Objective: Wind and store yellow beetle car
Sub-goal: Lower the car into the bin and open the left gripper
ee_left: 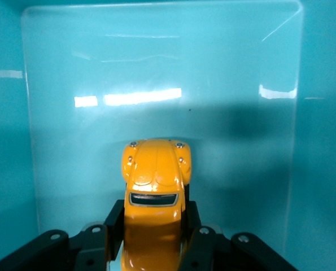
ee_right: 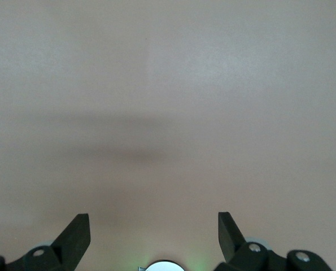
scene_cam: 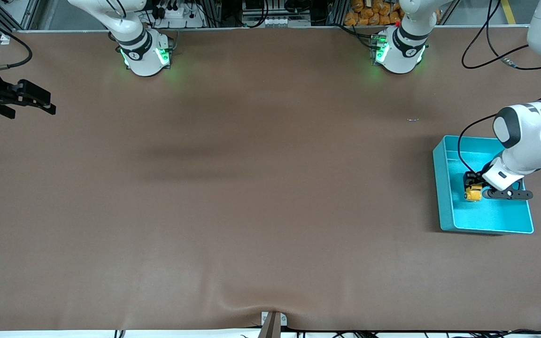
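A turquoise bin (scene_cam: 444,188) sits on the brown tabletop (scene_cam: 233,188) at the left arm's end. The left gripper (scene_cam: 471,187) is inside the bin, clamped on the yellow beetle car (scene_cam: 473,193). The right gripper (scene_cam: 35,101) waits with fingers spread over the tabletop at the right arm's end, well apart from the bin.

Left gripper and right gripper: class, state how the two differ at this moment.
The left gripper is shut on the yellow beetle car; the right gripper is open and holds nothing. The left gripper is over the turquoise bin; the right gripper waits over bare table. Both have two black fingers.
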Controlling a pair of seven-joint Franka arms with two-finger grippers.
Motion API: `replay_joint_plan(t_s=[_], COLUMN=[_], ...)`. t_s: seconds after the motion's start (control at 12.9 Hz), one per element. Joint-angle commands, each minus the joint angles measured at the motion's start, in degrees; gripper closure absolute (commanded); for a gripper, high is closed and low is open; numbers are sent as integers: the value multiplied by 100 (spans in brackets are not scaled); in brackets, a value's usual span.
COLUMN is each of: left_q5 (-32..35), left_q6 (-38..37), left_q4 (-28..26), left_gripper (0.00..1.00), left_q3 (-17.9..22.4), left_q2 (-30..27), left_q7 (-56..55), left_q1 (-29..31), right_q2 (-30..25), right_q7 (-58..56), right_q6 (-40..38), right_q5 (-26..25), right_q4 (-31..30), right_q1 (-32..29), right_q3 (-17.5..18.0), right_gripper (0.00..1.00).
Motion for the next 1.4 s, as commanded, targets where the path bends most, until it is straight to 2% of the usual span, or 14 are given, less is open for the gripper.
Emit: replay_joint_plan(t_s=[0.0, 0.08, 0.16, 0.23, 0.39, 0.54, 0.78, 1.09, 1.32], left_q5=[152, 152, 152, 152, 161, 161, 74, -137, -173], left_q6=[78, 78, 78, 69, 51, -184, -729, -1406, -1872], left_q4=[26, 35, 35, 35, 35, 35, 341, 799, 949], left_gripper=[100, 74, 15, 0, 0, 0, 0, 0, 0], left_q3=[-30, -30, -39, -39, -56, -109, -363, -469, -689], left_q2=[-10, -18, -36, -62, -167, -544, -809, -1055, -1344], left_q7=[48, 22, 5, -4, -48, -31, -40, -101, -110], left_q1=[59, 59, 59, 59, 59, 59, 42, 42, 42], right_q2=[-66, -58, -58, -58, -58, -58, -58, -58, -49], right_q7=[-36, -36, -36, -36, -36, -36, -36, -36, -210], right_q6=[51, 69, 77, 78, 60, 51, 42, 34, 25], right_q5=[96, 96, 96, 96, 96, 96, 105, 105, 201], right_q4=[-84, -84, -84, -75, -75, -75, -75, -102, -75], right_q1=[-23, -14, -14, -14, -32, -58, -58, -67, -242], right_q3=[-21, -12, -12, -20, -21, -21, -21, -21, -38], right_gripper=[0, 0, 0, 0, 0, 0, 0, 0, 0])
